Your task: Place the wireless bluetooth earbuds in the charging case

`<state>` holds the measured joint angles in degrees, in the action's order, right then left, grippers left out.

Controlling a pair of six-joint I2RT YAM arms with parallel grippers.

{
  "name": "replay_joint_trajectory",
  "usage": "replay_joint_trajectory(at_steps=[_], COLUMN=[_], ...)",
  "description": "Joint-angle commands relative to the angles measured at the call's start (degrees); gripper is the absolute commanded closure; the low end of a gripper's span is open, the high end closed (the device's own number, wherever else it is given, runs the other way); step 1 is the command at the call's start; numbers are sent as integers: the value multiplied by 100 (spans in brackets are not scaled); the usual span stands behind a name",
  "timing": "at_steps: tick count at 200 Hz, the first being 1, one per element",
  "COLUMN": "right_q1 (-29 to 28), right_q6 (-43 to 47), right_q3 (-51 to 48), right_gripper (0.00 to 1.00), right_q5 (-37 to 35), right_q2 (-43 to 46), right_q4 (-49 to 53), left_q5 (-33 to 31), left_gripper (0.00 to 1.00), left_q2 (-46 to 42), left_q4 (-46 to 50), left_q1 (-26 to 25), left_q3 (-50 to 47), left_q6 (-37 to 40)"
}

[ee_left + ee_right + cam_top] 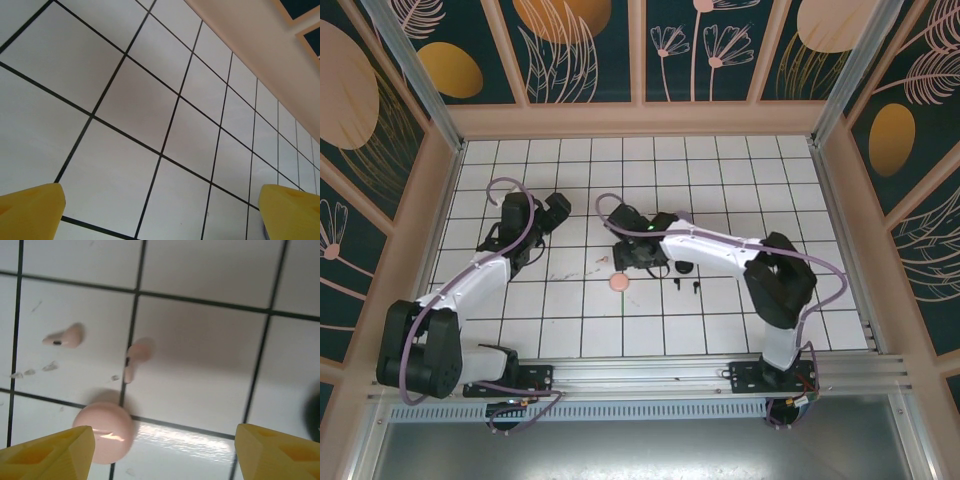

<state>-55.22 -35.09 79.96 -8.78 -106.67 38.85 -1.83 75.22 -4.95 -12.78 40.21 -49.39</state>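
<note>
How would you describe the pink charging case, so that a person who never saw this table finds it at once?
Look at the white gridded table, near its middle. The pink charging case lies there on a black line, smooth and round. The two pink earbuds near it are much smaller and have stems.

Two matching arms on show: the left arm (470, 280) and the right arm (715, 245) both wear glossy white shells, broken up by chunky black joint housings. A lavender cable (510, 185) curls off each one in a thin, smooth loop. There's a tiny green light (650, 228) glowing on the right arm's black wrist. Black base plates (515, 378) anchor both. Up close, the left fingers (32, 210) and the right fingers (50, 455) are bright yellow, blocky wedges.
</note>
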Motion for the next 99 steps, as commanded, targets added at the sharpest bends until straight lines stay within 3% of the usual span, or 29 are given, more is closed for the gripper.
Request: replay_joint_trajectory(at_steps=[1,32,99], right_q1=[-238,-492,-614], right_q6=[-128,-169,-475], right_q3=[425,907,1142], right_gripper=[25,26,26], right_q5=[38,-73,-7], right_q2=[-391,-863,-1185], right_q4=[513,823,960], left_q5=[-130,81,120], left_gripper=[1,1,1], left_q2=[132,166,2], left_q4=[161,166,-6], left_q1=[185,558,592], left_q3=[112,113,-137], left_q6=[69,22,-194])
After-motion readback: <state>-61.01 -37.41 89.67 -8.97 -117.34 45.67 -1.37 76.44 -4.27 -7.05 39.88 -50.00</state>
